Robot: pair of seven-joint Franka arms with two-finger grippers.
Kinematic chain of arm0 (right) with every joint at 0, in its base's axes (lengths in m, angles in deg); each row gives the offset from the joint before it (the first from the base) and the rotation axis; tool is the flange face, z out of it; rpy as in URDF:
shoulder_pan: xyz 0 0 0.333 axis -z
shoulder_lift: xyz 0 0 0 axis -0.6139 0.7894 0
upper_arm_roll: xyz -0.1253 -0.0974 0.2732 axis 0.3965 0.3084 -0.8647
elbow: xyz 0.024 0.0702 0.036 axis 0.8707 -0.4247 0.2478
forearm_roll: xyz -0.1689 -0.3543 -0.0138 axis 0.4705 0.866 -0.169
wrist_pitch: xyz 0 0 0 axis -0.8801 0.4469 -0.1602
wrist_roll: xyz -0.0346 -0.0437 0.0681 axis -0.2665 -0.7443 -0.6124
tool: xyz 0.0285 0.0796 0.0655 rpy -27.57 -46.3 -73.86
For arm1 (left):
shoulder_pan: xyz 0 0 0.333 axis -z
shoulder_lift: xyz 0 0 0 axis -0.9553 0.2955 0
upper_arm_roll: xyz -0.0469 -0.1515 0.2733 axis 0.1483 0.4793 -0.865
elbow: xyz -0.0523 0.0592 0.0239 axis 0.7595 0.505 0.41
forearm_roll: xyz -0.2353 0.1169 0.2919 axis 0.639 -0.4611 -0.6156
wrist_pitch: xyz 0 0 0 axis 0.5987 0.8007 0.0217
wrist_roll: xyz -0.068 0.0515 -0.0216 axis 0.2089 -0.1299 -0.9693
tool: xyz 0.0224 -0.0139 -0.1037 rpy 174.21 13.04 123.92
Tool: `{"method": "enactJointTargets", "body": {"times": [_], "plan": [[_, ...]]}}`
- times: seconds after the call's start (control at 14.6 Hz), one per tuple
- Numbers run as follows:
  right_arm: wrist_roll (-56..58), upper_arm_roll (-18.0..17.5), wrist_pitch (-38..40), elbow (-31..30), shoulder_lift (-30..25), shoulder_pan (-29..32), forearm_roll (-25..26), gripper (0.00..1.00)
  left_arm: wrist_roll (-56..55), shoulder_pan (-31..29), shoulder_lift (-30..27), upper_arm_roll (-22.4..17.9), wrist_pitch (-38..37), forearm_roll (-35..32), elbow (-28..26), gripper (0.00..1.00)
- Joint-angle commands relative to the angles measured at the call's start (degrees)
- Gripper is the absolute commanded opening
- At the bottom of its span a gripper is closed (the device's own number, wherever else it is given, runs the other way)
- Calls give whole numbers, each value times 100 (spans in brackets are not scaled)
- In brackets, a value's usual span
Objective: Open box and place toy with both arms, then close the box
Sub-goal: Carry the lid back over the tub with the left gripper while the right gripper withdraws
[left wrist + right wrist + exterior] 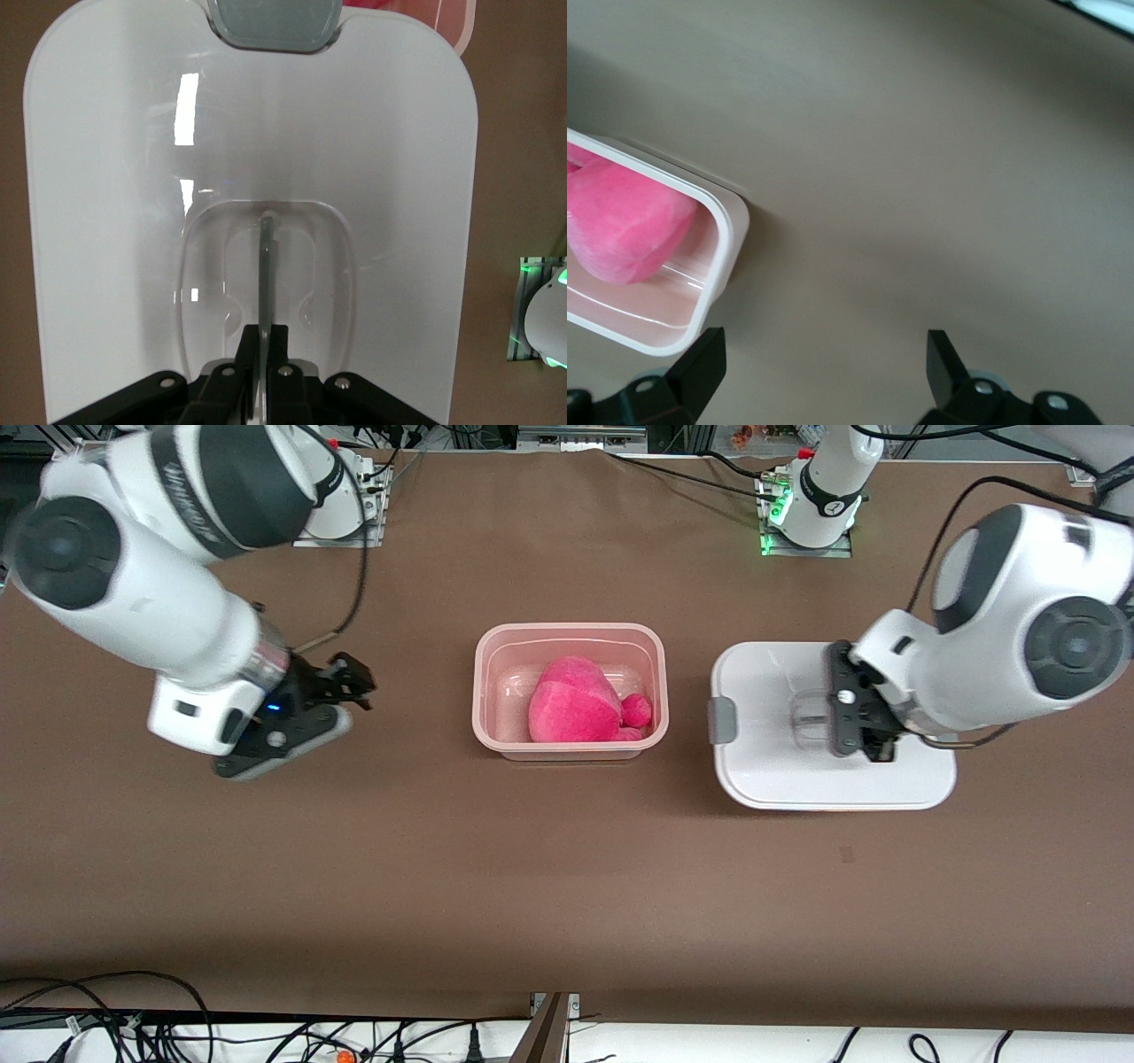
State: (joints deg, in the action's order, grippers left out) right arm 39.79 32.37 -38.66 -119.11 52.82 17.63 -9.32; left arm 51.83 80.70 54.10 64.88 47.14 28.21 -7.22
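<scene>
Now, box [569, 691]: the pale pink tub stands open at the middle of the brown counter [443, 868], its lid off.
Toy [580, 701]: the bright pink plush lies inside the tub, small nubs toward the left arm's end of the counter.
Lid [771, 771]: the white lid is held flat above the counter beside the tub, toward the left arm's end, one grey clip [722, 720] facing the tub.
Left gripper [846, 722]: at the lid's clear recessed handle [266, 266], its fingers pressed together on the handle's thin centre bar.
Right gripper [354, 686]: over bare counter toward the right arm's end, beside the tub, its fingers [700, 367] spread wide and holding nothing.
</scene>
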Motion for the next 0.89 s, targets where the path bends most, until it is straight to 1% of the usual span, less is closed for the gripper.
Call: {"method": "enactJointTargets", "body": {"times": [0.0,0.14,0.27,0.34,0.48,0.62,0.82], "plan": [[-511,88,-173,-1627,-1323,116,-63,100,-464,650,176,-58,154,86,83,0],[-511,62,-173,-2094,-1746,467,-54,100,-981,1142,334,-58,355,86,92,0],[-511,53,-199,-2586,-2089,740,-54,100,-1553,1599,493,-58,802,95,101,0],[-511,36,-217,-2736,-2221,898,-45,100,-1834,1836,554,-58,944,95,101,0],[-398,9,-226,-2773,-2197,1197,-2,100,-2231,2136,660,-58,1059,86,101,0],[-336,-350,-313,-2773,-2170,1645,139,100,-2258,2339,783,-58,1208,86,101,0],[-318,-360,-314,-2711,-2179,1691,174,100,-2258,2602,1037,-58,1533,86,101,0]]}}
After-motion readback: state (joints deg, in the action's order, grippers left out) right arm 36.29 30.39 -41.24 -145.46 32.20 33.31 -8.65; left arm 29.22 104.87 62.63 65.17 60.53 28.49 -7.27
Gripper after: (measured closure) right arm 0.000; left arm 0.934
